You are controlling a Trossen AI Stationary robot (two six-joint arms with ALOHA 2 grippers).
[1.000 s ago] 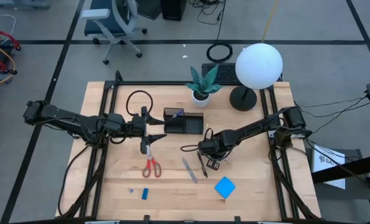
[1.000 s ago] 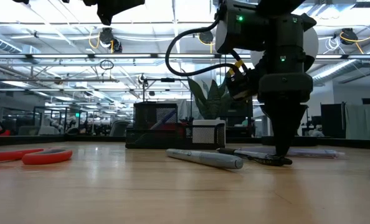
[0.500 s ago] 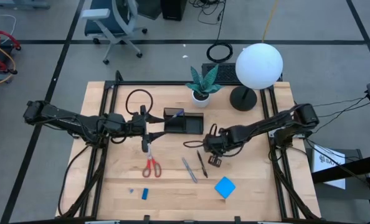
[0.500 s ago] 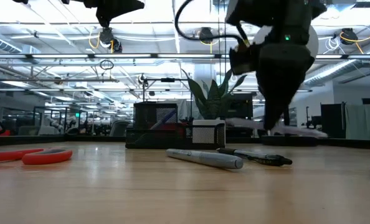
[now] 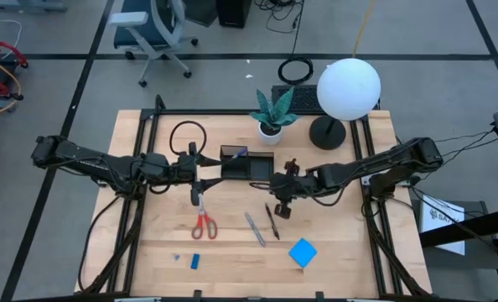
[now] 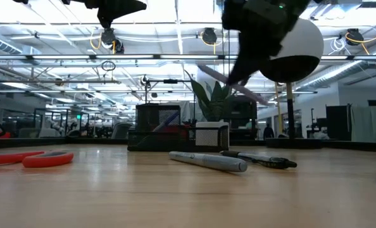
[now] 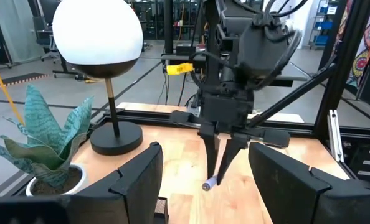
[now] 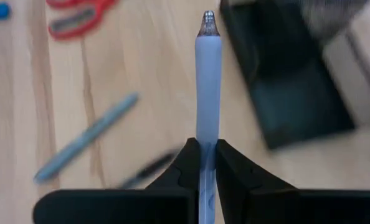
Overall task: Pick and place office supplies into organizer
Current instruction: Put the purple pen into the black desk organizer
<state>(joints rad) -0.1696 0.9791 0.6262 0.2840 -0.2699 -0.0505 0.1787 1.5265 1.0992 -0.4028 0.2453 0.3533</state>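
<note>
**Pen in the air, carry to left gripper under way**

You've got a pale bluish pen point(image 8: 208, 81) pinched in the right gripper point(image 8: 203, 152), fingers closed tight on its barrel, tip sticking well out ahead of them. Step in hand looks like the carry: the pen is off the table and the gripper hangs just beside the organizer point(image 5: 247, 166), on its right edge as seen from above. In the low view the pen shows as a tilted streak above the table, not level, not upright.

Next move, as I judge it: bring the pen up to the open left gripper, close that one on it, then release with the right. The taller section already has something slim in it. Which compartment the pen is nearest right now, I cannot tell.

Right arm: reaches in from the right side of the table, stretched long and low toward the middle, wrist turned so the fingers point down and toward the organizer. The left wrist view shows those fingers hanging downward with the pen end poking out below.

Left gripper point(image 5: 195, 173) sits just left of the organizer, jaws apart, holding nothing; that arm waits, stretched in from the left.

Still on the wood: scissors point(image 5: 203, 223), grey pen point(image 5: 255, 229), black pen point(image 5: 272, 221), blue pad point(image 5: 302, 252), eraser point(image 5: 194, 261).
</note>
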